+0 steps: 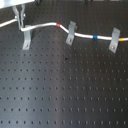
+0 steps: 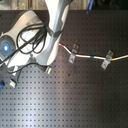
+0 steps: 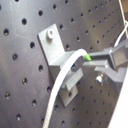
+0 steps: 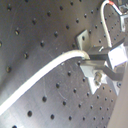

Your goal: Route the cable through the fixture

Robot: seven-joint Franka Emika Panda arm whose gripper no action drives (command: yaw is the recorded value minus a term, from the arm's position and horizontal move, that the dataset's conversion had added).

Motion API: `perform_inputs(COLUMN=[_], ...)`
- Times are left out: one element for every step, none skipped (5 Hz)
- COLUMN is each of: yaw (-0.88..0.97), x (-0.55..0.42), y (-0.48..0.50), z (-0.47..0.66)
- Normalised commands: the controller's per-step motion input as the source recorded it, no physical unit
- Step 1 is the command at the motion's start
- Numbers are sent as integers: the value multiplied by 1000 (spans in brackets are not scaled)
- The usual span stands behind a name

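The white cable [image 1: 45,24] runs across the far side of the board, with a red band [image 1: 59,25] and a blue band [image 1: 95,36]. My gripper [image 1: 20,22] is shut on the cable just above the upright grey fixture [image 1: 26,38], at the first exterior view's left. The cable passes right at the fixture's forked top; I cannot tell if it is seated. In both wrist views the fingers [image 3: 111,56] pinch the cable [image 3: 60,85] in front of the fixture [image 3: 51,44]. It shows likewise in the second wrist view: cable [image 4: 45,75], fixture [image 4: 83,37], gripper [image 4: 93,56].
Two slanted grey clips [image 1: 71,33] [image 1: 115,40] hold the cable further to the first exterior view's right. They also show in the second exterior view [image 2: 74,52] [image 2: 106,61]. The black perforated board [image 1: 65,90] lies below. The arm [image 2: 30,40] covers the second exterior view's left.
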Motion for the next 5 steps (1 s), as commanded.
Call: perform_inputs(yaw=[-26, -111, -80, -69, -26], x=[-95, -88, -206, -282, -149], y=[-142, -178, -222, -216, -53], z=[1, 2, 16, 6, -49])
